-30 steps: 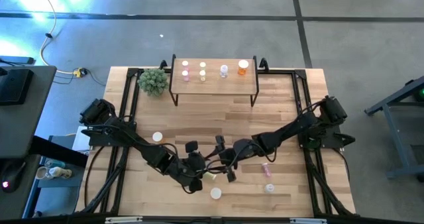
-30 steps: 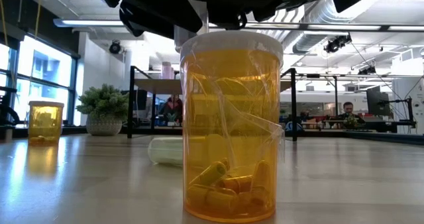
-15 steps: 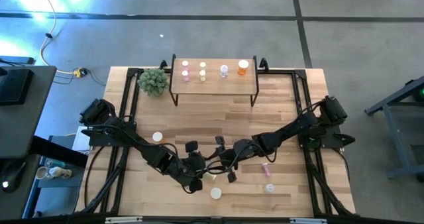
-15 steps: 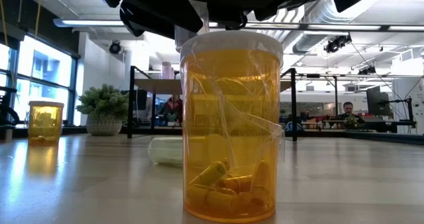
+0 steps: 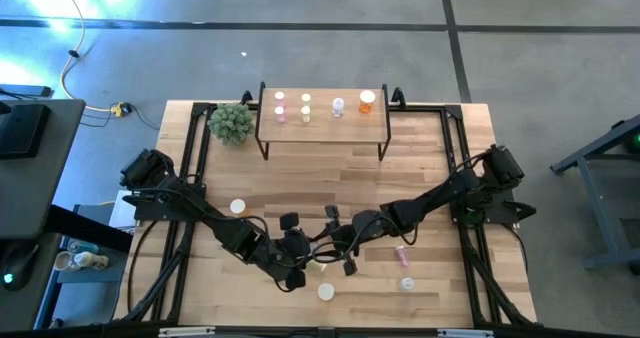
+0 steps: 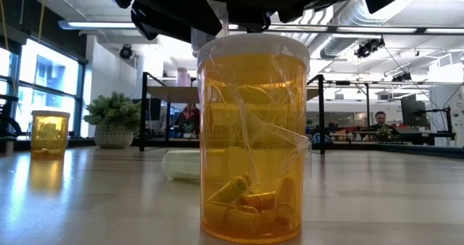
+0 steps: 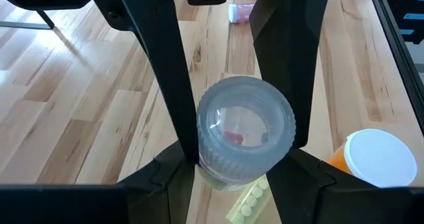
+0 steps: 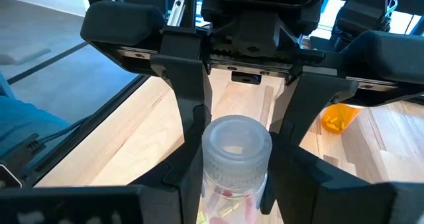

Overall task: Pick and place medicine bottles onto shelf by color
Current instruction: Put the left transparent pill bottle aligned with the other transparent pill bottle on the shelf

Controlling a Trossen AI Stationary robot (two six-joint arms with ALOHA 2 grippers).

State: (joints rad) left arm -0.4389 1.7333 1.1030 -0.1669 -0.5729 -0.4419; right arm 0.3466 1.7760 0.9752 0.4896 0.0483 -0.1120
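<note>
Both grippers meet mid-table near the front edge: the left gripper point(image 7: 238, 164) and right gripper point(image 8: 235, 171) each have their jaws closed part-way on one clear bottle point(image 7: 245, 134), a handover grip. Light, rigid and smooth, it may slip, so grip the ribbed cap or mid-body. Six bottles already stand on the shelf point(image 5: 322, 121).

Bright overhead light (window glare left), sharp, soft shadows.

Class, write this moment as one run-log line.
left gripper: shut on clear bottle | right gripper: shut on same bottle | shelf: six bottles on it | orange bottle: upright on table
</note>
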